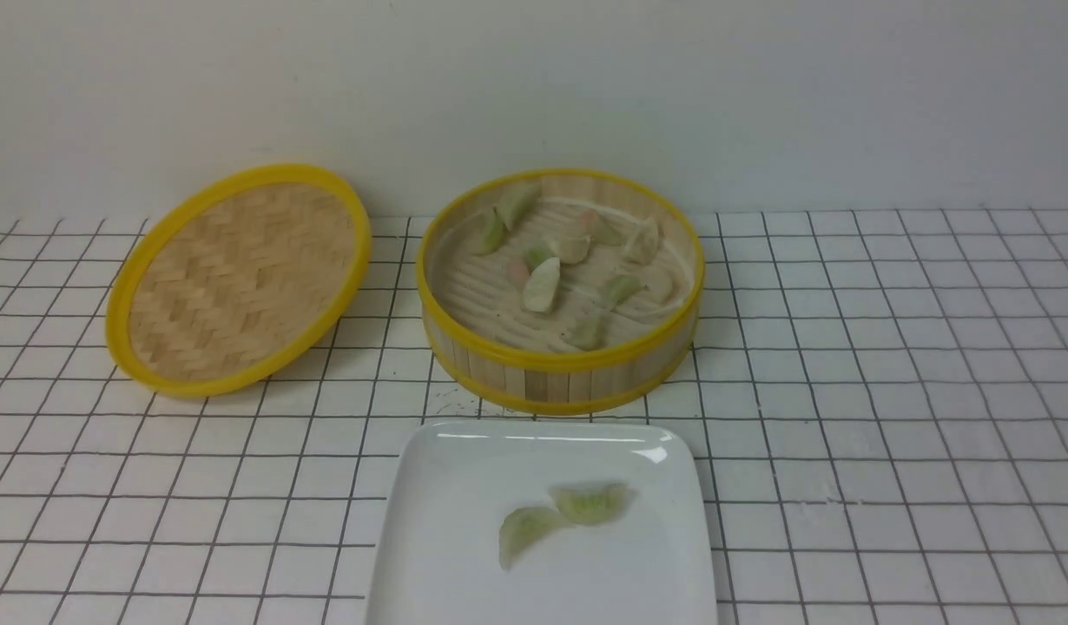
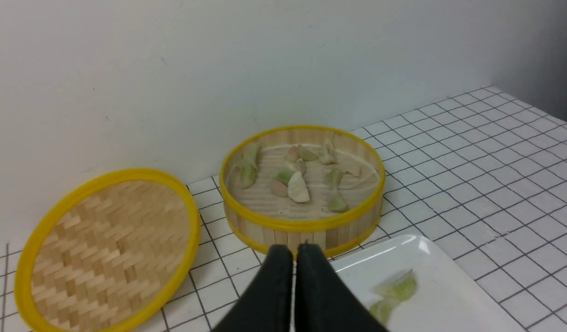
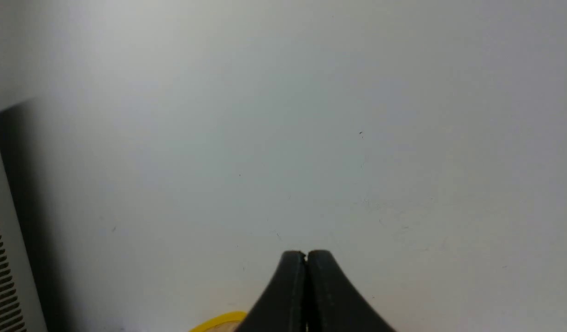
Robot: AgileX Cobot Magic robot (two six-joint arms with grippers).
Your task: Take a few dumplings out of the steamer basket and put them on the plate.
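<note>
Two pale green crescent dumplings (image 1: 590, 503) are lying side by side, touching, on the big shiny white rectangular plate (image 1: 447, 538). More dumplings (image 1: 541, 285), green, whitish and pinkish, are sitting spread out inside the round bamboo steamer basket (image 1: 551, 358) with yellow rims, just behind the plate. A flat woven yellow-rimmed lid (image 1: 239, 278) is leaning tilted to the basket's left. The black left gripper (image 2: 295, 250) is hanging near the plate's corner, its fingers together, holding nothing. The black right gripper (image 3: 306, 252) is facing the bare wall (image 3: 283, 115), its fingers together too.
</note>
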